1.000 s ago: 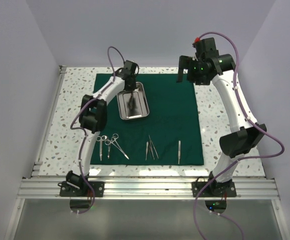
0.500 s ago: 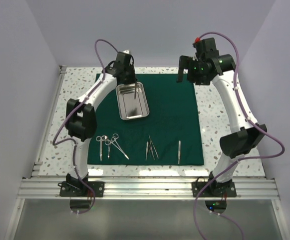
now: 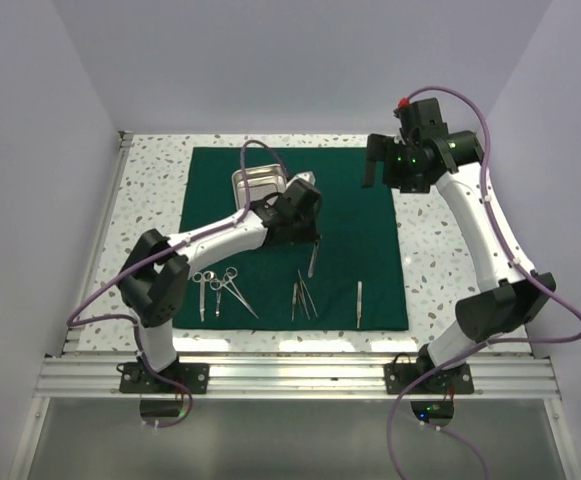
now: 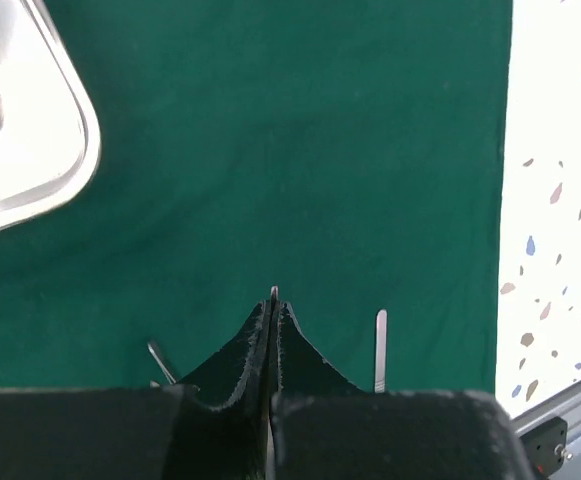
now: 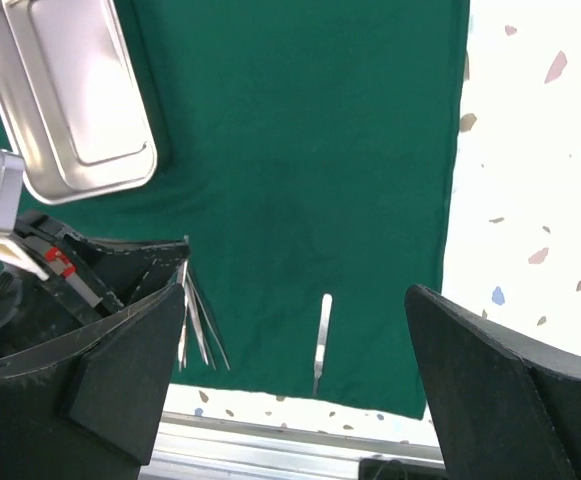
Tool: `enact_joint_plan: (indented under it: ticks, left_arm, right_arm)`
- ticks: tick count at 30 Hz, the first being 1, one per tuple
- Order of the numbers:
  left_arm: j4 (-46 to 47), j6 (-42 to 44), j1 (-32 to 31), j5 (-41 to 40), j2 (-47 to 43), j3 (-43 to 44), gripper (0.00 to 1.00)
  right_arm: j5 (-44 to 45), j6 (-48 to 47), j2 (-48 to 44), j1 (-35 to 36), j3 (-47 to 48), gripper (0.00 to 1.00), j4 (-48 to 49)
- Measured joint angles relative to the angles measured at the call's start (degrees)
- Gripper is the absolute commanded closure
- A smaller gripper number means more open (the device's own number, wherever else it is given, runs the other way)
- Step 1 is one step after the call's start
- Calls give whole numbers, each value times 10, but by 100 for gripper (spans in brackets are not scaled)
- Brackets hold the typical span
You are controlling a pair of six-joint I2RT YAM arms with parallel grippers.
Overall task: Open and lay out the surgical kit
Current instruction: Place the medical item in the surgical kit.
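A: What is the left gripper (image 4: 274, 305) doing?

B: It is hanging over the middle of the cloth (image 3: 355, 230), with its jaws pressed together on a thin steel tool (image 3: 312, 262). The tool's tip is poking out past the fingertips and pointing down. I cannot tell whether it is touching the cloth.

A: And the right gripper (image 5: 288, 300)?

B: It is hovering high over the cloth's far right corner. Its fingers (image 5: 120, 380) are spread wide and are gripping nothing.

A: Where is the rest of the kit lying?

B: The cloth is lying flat on the table (image 3: 440, 270). The tray (image 3: 253, 182) is sitting on the cloth's far left part, and the left arm is partly hiding it. Along the near edge, three ringed tools (image 3: 218, 290) are lying at the left and tweezers (image 3: 302, 296) in the middle. One more slim tool (image 3: 359, 303) is lying to their right, apart from them.
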Motion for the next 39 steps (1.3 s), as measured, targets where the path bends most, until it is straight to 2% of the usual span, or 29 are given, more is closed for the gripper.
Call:
enact_joint_plan:
  ticks: [8,17,24,26,27,28,29,31,33,39]
  left_arm:
    - [63,-122,-66,-38,-10,-95,100]
    - [130,-198,-151,-49,59,-83,100]
    - [143,-228,-169,-48,89,-78,99]
    - [144,-233,-168,-45,95,-78,87]
    - [144,-236,-167,-43,97,-78,68]
    - [144,-234,-167,-40,98,-77,57]
    - [144,-238,-167,-37,98,-76,38]
    - [136,-229,-164,-28,98,-55,22]
    - [120,-213,-160,-24,97,-20,1]
    - [10,-123,-95,3,69,96,0]
  right_arm:
    - [0,5,-95,0,-99,4,0]
    - [28,5,-125,31,-140,3,-4]
    - [47,4,-125,56,-143,2,-6]
    - [49,4,-125,59,-143,2,-6]
    - [50,4,-124,59,-143,2,-6]
    - [52,4,-123,59,-143,2,-6]
    - [54,4,-122,60,-143,2,-6]
    - [57,3,-115,61,-137,2,-6]
    - [58,3,-105,61,-128,2,-6]
    - [74,1,-66,60,-75,2,-2]
